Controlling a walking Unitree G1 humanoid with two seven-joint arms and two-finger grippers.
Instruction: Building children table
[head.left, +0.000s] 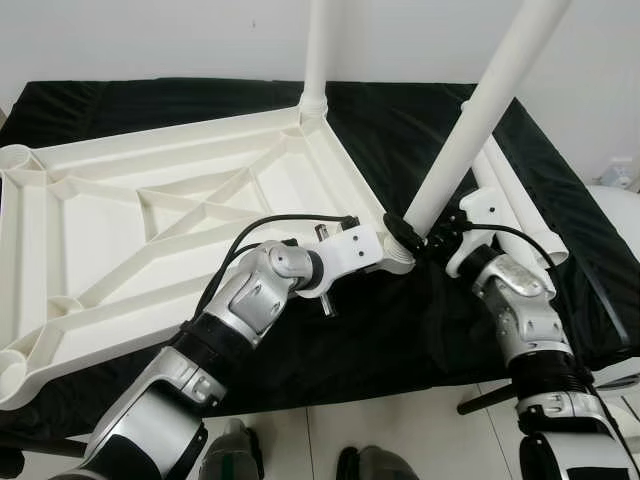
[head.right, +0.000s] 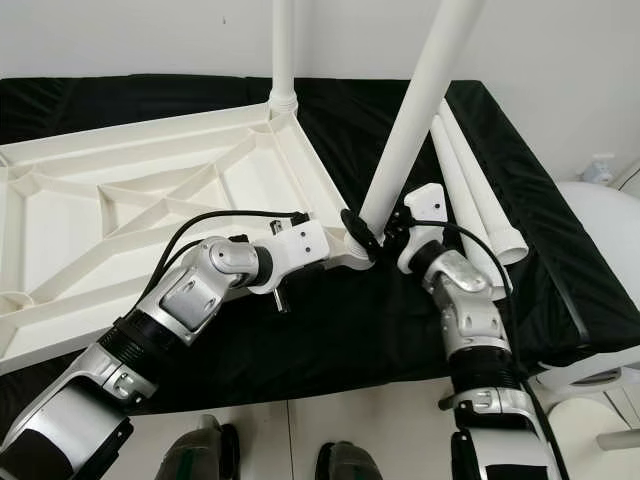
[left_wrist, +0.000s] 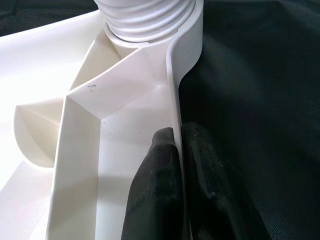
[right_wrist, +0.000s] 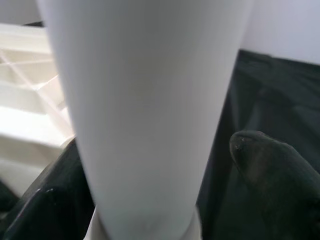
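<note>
My left gripper (head.left: 353, 273) pinches the top's (head.left: 150, 215) near rim; right gripper (head.left: 436, 237) is open around the tilted leg (head.left: 480, 110), which could cross-thread.

You have a black cloth (head.left: 420, 330) spread over the work surface. Behind the cloth stands a plain white wall (head.left: 150, 40). Just off the cloth's right edge sits a rounded white object (head.left: 620, 215). Below the cloth's near edge runs pale floor (head.left: 400, 430).
</note>
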